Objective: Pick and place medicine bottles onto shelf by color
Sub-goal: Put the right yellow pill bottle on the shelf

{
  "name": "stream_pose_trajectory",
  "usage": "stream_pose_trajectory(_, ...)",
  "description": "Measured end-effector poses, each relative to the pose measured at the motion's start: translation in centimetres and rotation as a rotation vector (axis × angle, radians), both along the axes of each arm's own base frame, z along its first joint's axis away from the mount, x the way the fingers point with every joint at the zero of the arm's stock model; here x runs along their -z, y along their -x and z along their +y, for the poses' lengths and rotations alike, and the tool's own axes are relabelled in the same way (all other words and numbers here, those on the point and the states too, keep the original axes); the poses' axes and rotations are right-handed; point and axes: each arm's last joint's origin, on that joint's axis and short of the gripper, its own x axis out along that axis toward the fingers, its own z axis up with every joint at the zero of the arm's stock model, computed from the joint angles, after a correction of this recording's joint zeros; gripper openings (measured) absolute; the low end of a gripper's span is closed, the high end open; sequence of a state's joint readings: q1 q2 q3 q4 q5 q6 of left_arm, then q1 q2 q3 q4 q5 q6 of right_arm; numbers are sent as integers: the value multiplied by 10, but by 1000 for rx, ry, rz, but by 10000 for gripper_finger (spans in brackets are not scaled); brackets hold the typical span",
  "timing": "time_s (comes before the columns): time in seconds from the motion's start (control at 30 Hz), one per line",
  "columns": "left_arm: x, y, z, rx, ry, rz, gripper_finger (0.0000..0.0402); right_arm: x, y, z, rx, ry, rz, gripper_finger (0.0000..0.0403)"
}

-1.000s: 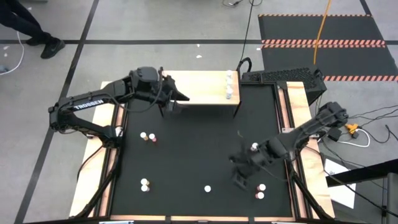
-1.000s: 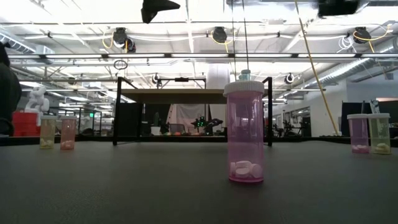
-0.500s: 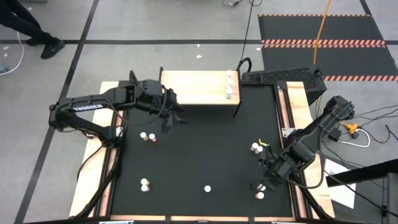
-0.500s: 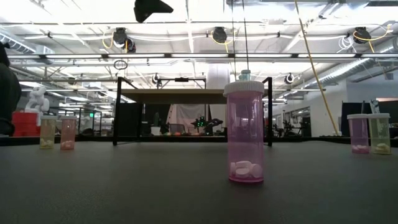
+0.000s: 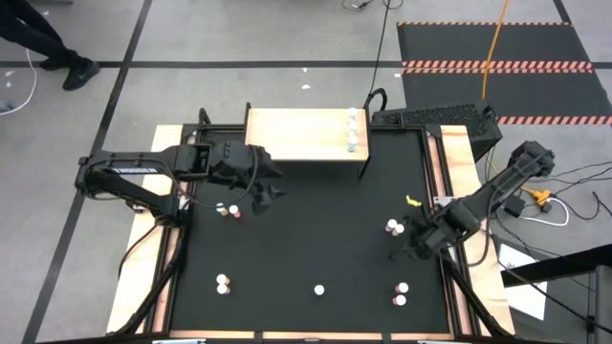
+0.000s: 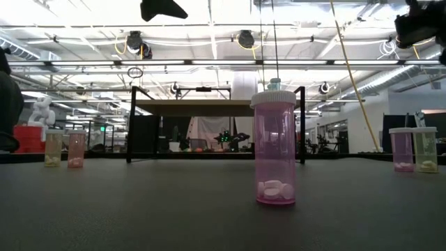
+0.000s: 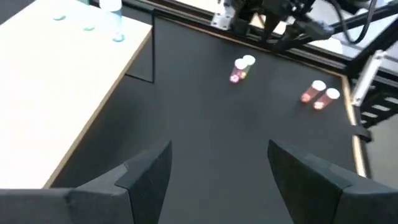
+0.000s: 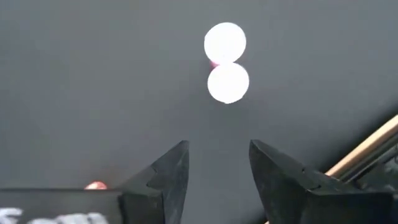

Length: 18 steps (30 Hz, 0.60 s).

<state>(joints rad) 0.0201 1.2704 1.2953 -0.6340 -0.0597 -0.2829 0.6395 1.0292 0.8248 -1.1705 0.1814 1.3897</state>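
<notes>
Fingers (image 8: 168, 180) of my right gripper (image 8: 217, 177) parted, empty, poised above two white-capped bottles (image 8: 227, 62) on desk (image 5: 306, 239) near right edge. Left gripper (image 7: 214, 168) open, empty, beside shelf (image 5: 301, 134). No readable writing that I can see.

A black box with a speckled top, a striped floor mat (image 5: 497, 65), perhaps a shoe (image 5: 80, 73).

The left gripper (image 5: 269, 182) hangs with fingers spread and empty; the right gripper (image 5: 409, 239) hovers low, fingers parted, holding nothing.
</notes>
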Motion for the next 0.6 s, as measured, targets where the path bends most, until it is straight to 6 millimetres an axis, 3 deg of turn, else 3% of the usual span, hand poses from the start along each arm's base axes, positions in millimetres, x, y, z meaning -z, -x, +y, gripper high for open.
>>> stream_pose_trajectory(0.17,3,-5,2,-52,-41,2,266,9,7,-12,-102,-5,-41,201)
stream_pose_trajectory(0.33,8,-13,3,-37,-91,26,266,22,-1,-13,-277,25,-78,242)
stream_pose_trajectory(0.6,25,-23,2,-39,-74,104,266,35,-8,-24,-256,89,-24,256)
